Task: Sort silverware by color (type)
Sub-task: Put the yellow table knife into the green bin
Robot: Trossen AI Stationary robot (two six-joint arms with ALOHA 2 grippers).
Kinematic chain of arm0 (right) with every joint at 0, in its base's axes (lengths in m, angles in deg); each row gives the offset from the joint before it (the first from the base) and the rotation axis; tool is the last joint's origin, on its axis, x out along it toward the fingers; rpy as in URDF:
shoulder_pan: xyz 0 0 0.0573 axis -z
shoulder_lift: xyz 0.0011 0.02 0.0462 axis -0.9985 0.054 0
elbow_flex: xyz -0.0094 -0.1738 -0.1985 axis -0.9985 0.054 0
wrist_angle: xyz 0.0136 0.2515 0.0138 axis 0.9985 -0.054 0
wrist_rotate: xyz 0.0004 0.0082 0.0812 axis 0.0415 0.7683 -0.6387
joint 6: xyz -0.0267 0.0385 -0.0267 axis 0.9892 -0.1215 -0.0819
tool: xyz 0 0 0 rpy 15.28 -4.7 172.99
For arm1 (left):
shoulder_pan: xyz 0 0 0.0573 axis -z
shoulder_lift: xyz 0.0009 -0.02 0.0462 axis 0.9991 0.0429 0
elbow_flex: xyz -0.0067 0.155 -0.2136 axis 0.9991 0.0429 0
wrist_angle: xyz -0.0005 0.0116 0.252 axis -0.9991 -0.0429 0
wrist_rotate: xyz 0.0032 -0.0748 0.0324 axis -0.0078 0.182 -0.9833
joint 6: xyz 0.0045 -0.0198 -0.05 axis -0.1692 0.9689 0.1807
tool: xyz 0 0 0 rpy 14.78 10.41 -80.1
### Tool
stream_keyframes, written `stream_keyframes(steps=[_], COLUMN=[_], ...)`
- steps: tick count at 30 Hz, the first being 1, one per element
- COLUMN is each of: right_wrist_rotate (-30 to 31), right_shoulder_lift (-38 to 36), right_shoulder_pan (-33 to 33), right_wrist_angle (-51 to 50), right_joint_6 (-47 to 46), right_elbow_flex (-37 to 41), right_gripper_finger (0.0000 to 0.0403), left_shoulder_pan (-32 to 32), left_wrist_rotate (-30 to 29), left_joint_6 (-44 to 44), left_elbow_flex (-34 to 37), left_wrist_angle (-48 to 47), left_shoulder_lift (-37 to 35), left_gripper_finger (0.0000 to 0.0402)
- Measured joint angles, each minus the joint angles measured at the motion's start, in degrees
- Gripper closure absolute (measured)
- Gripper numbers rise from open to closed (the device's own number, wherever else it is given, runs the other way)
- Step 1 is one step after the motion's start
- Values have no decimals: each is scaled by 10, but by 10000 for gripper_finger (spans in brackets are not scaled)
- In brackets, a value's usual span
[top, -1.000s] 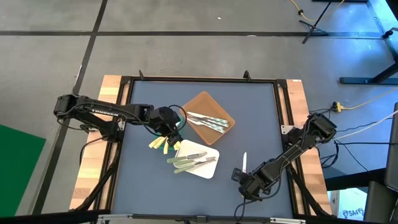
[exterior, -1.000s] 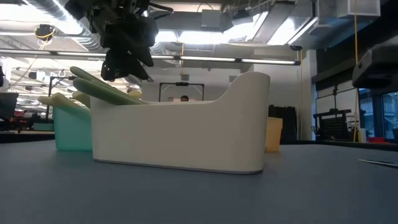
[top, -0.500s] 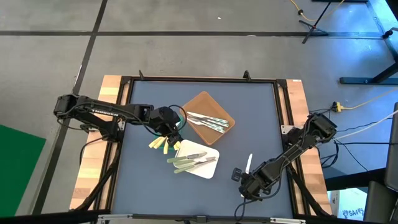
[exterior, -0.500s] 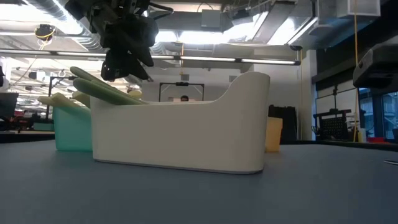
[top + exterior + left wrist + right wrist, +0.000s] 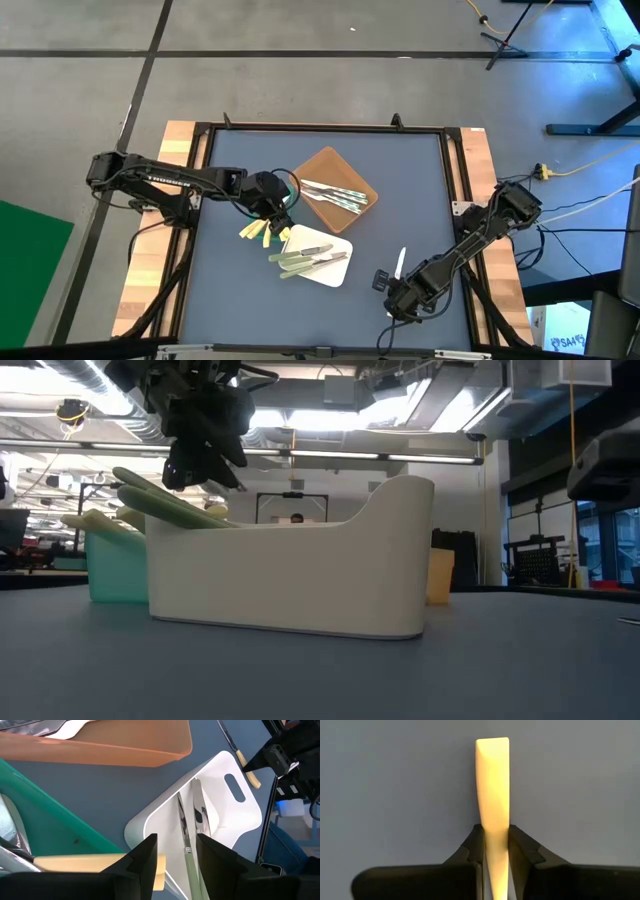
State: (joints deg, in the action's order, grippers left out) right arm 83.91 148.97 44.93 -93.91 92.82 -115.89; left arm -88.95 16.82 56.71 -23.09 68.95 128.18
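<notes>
**Yellow-handled piece pinched, not yet carried across**

My right claw (image 5: 399,283) sat low and right of centre in the high view, and it was clenched on a pale yellow handle (image 5: 492,785). In the right wrist view both dark fingers (image 5: 473,847) pressed the narrow part of that handle, with the broad end sticking out ahead over bare blue table (image 5: 420,180). From above, the same piece (image 5: 400,262) showed as a thin pale sliver angling up from my claw; I could not tell whether it was a knife, fork or spoon.

I judged the step in hand to be the pickup of the one stray piece. The next move called for a carry leftward to the other yellow handles (image 5: 255,231), which lay at mid-left of the high view, apparently in the green tray (image 5: 55,815). That meant passing the white tray (image 5: 335,272) with its green-handled pieces (image 5: 300,262), just below centre, and staying clear of the brown tray (image 5: 325,165) of silvery pieces (image 5: 335,194) above it.

My left claw (image 5: 278,219) hovered over the yellow pile with its fingers apart and empty, so the drop looked crowded.
</notes>
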Motion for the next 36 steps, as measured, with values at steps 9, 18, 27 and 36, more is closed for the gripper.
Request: stream_keyframes(steps=[9,18,27,36], right_wrist_rotate=[14,67,117,125], right_shoulder_lift=[2,3,2,2], right_shoulder_pan=[0,1,14,46], right_wrist_angle=[1,0,-30,-86], right_joint_6=[-2,-2,-1,12], right_elbow_flex=[-10,-31,-65,-129], right_gripper_finger=[363,363,363,363], left_shoulder_pan=[0,0,0,0], left_wrist_rotate=[0,6,7,7], left_joint_6=[0,0,0,0], left_elbow_flex=[0,0,0,0], left_wrist_angle=[0,0,2,5], left_shoulder_lift=[0,0,0,0], left_gripper_finger=[272,272,272,272])
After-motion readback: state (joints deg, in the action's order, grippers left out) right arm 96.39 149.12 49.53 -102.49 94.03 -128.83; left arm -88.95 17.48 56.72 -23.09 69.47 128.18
